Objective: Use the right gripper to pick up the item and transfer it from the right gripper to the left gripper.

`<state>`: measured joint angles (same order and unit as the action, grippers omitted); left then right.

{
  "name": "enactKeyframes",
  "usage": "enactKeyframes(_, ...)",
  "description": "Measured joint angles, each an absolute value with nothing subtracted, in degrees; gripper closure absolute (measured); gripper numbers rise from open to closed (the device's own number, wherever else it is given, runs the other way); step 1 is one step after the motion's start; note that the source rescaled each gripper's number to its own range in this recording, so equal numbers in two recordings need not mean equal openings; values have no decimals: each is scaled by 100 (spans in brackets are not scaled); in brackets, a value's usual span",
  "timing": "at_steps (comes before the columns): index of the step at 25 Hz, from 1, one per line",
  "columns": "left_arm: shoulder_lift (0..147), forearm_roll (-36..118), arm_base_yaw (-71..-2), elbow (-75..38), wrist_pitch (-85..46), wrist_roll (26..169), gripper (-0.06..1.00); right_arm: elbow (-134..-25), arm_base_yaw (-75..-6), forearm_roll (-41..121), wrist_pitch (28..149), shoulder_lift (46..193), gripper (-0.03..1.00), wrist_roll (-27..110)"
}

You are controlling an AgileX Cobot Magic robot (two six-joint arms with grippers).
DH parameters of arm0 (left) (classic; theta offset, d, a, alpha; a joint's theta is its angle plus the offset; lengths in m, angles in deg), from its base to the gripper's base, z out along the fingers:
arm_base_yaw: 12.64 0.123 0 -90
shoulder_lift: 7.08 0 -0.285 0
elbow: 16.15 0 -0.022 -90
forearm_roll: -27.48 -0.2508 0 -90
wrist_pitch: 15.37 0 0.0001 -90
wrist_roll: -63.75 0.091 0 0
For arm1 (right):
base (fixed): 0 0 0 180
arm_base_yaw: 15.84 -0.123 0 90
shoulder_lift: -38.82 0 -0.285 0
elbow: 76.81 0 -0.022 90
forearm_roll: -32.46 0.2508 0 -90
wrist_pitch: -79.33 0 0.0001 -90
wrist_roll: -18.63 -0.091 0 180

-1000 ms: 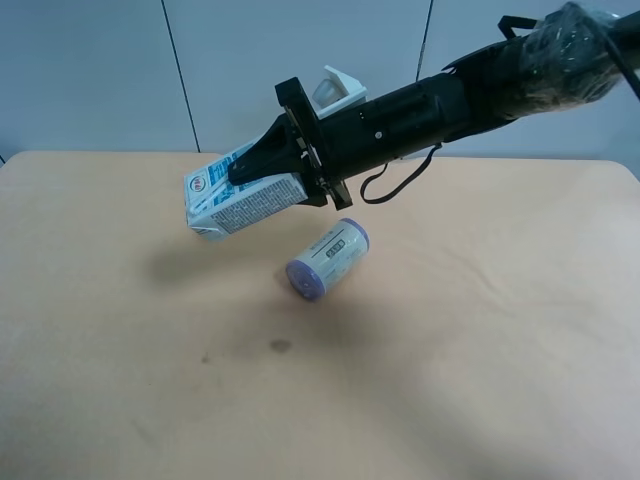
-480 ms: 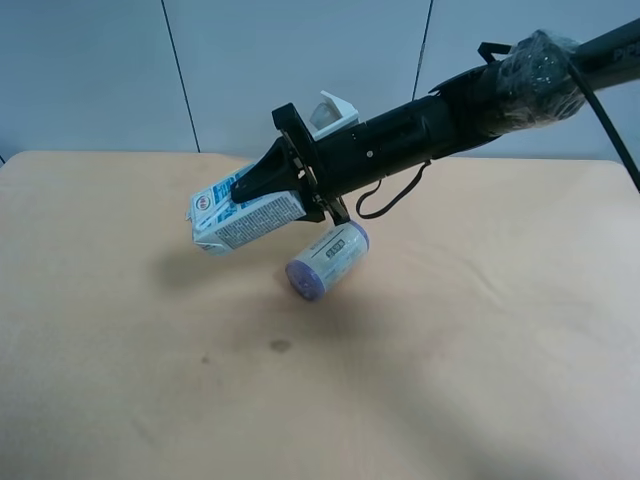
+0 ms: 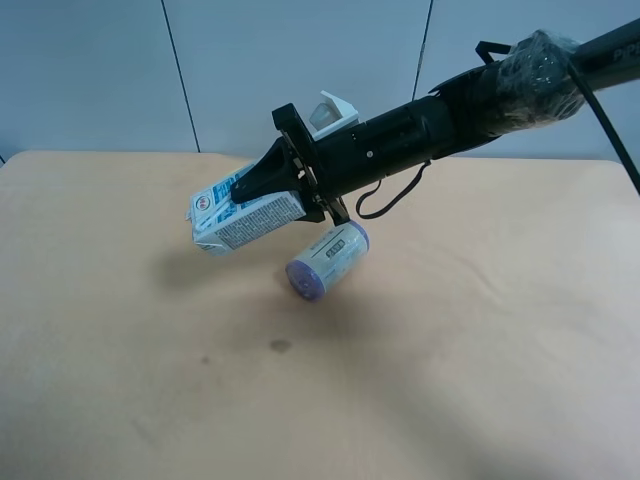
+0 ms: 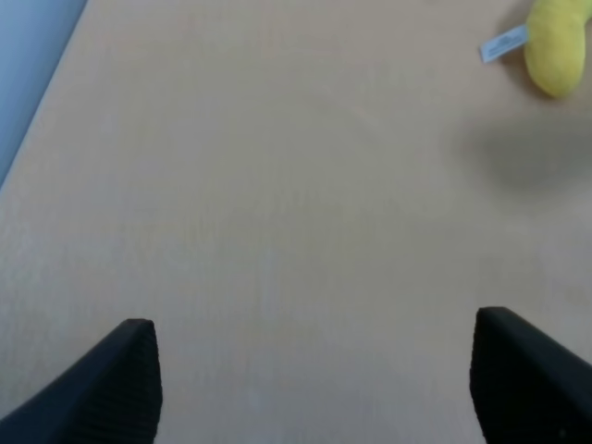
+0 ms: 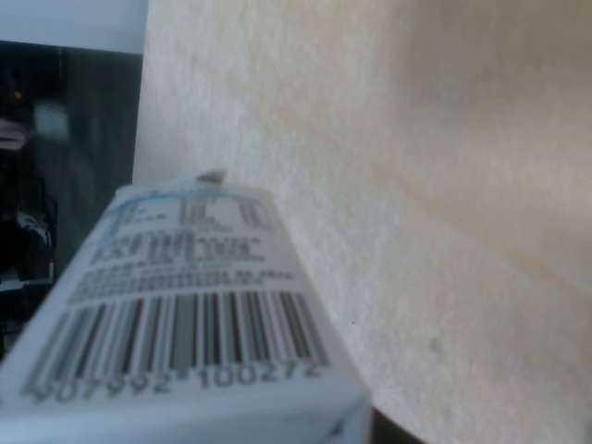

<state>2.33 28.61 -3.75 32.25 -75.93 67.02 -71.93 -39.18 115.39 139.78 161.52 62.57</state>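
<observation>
A blue and white milk carton (image 3: 245,212) hangs tilted above the tan table (image 3: 450,350), left of the middle. My right gripper (image 3: 262,185), on the black arm reaching in from the exterior high view's upper right, is shut on it. The right wrist view shows the carton (image 5: 185,324) close up with its barcode; the fingers are hidden there. My left gripper (image 4: 314,379) is open and empty above bare table; its two dark fingertips (image 4: 120,379) stand wide apart. It does not show in the exterior high view.
A purple-capped cylinder (image 3: 327,261) lies on its side on the table just below the right arm. A white mount is part of the arm. A yellow soft toy (image 4: 558,46) lies on the table ahead of the left gripper. A small dark stain (image 3: 279,346) marks the table.
The right arm shifted slightly, carrying the carton a little lower and to the view's right, then held still. The cylinder has not moved.
</observation>
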Motion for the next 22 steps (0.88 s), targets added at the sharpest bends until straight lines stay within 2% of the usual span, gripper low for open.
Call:
enactKeyframes(10, 1475, 2951, -375, 2732, -7409, 6705, 25, -7193, -3918, 11525, 13978, 16152, 97, 6257)
enactKeyframes(22, 2951, 3575, -375, 2707, -7092, 6834, 25, -7193, -3918, 11418, 13995, 16152, 97, 6257)
